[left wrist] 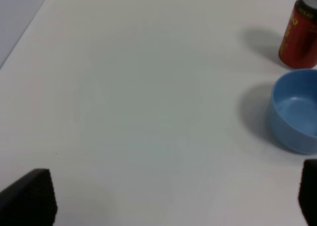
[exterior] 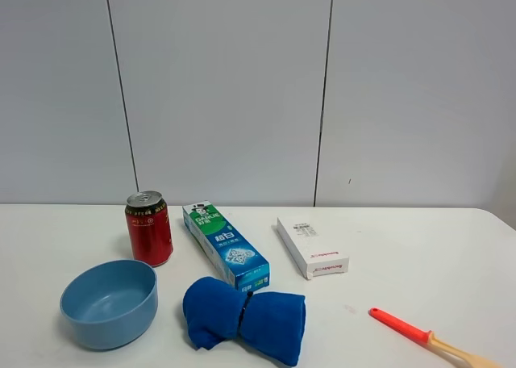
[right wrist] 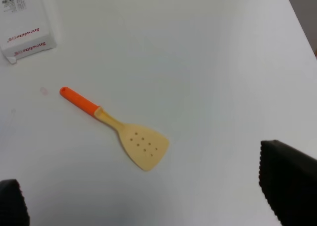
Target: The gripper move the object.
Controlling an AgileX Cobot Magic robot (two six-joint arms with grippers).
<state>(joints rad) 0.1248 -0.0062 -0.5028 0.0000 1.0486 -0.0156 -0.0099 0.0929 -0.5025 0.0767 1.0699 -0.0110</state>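
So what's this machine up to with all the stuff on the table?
Nothing is being handled yet. The left pincer hangs open over bare table, with the light-blue bowl it is meant to move off to one side, beside a red can. The right pincer is open above a spatula.

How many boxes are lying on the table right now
2. The green-and-blue toothpaste box lies between the red can and the white box, which is right of centre. Both lie flat; none looks hidden.
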